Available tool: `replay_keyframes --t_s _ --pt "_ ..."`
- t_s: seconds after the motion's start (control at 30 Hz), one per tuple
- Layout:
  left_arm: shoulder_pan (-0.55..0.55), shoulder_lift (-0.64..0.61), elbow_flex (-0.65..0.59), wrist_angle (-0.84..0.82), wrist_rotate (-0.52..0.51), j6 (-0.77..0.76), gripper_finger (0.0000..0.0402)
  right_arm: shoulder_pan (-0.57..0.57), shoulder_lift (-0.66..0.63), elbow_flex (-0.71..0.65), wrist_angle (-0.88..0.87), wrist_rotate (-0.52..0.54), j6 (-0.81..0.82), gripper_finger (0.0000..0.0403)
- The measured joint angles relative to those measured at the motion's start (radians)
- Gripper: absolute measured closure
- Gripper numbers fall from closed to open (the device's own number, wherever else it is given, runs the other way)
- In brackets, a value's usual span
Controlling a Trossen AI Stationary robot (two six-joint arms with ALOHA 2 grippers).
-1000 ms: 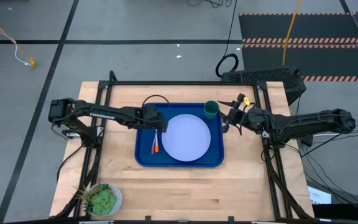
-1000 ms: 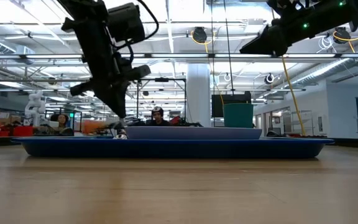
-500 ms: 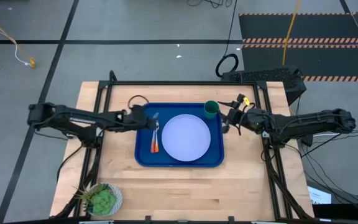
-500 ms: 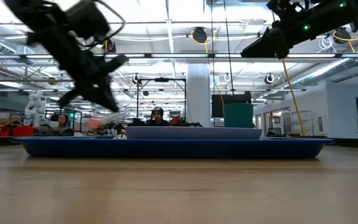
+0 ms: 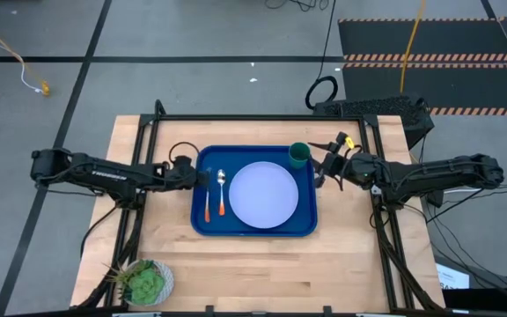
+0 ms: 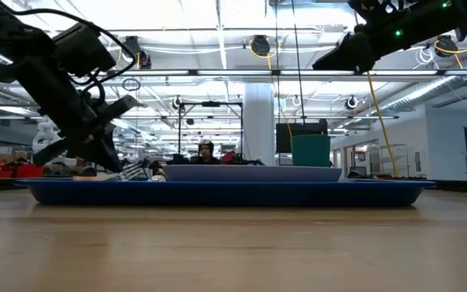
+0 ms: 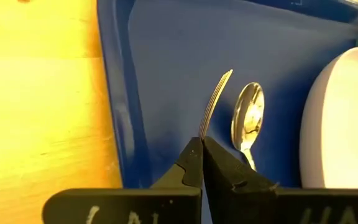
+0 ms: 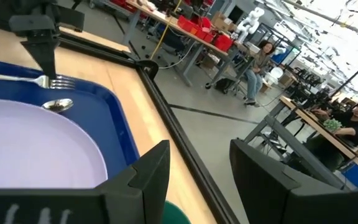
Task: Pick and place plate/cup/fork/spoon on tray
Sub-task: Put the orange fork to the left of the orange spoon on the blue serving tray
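High view: the tray (image 5: 202, 224) sits at the table's centre; on it lie the plate (image 5: 262, 195), the cup (image 5: 299, 156) at its far right corner, the spoon (image 5: 221, 191) just left of the plate, and the fork (image 5: 208, 195) left of the spoon; my left gripper (image 5: 197, 177) reaches over the tray's left rim; my right gripper (image 5: 322, 167) hangs just beside the tray's right edge, near the cup.

Low view: my left gripper (image 6: 112, 158) slants down to the tray's left end; my right gripper (image 6: 331, 58) is high above the cup (image 6: 310, 150).

Left wrist view: my fingers are closed on the fork (image 7: 215, 102), tines forward over the tray floor, spoon (image 7: 248, 121) alongside, plate (image 7: 340, 121) beyond.

Right wrist view: my fingers (image 8: 145, 171) stand apart, holding nothing; plate (image 8: 30, 146) and tray rim (image 8: 120, 118) ahead.
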Motion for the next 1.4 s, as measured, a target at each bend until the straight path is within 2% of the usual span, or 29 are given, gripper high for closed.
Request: replay_keyframes --t_s 0.23,0.57,0.7,0.97,1.2,1.4 --pt "0.000 -0.001 -0.006 0.004 0.000 -0.003 0.0391 0.000 0.000 0.000 0.003 0.000 -0.007 0.0243" --pt "0.000 0.030 -0.005 -0.017 0.000 -0.004 0.0299 0.000 0.000 0.000 0.005 0.000 -0.005 0.0243" --pt "0.000 0.034 -0.005 -0.013 0.000 -0.003 0.0276 0.000 0.000 0.000 0.005 0.000 -0.005 0.0243" --pt "0.000 0.032 -0.001 -0.084 -0.012 -0.047 0.0271 0.000 0.000 0.000 0.005 0.000 -0.004 0.0243" --pt "0.000 0.035 -0.006 0.001 -0.009 -0.028 0.0270 0.000 0.000 0.000 0.005 0.000 -0.004 0.0243" --pt "0.000 0.034 -0.001 -0.037 -0.008 -0.032 0.0270 0.000 0.000 0.000 0.007 0.000 -0.005 0.0243"
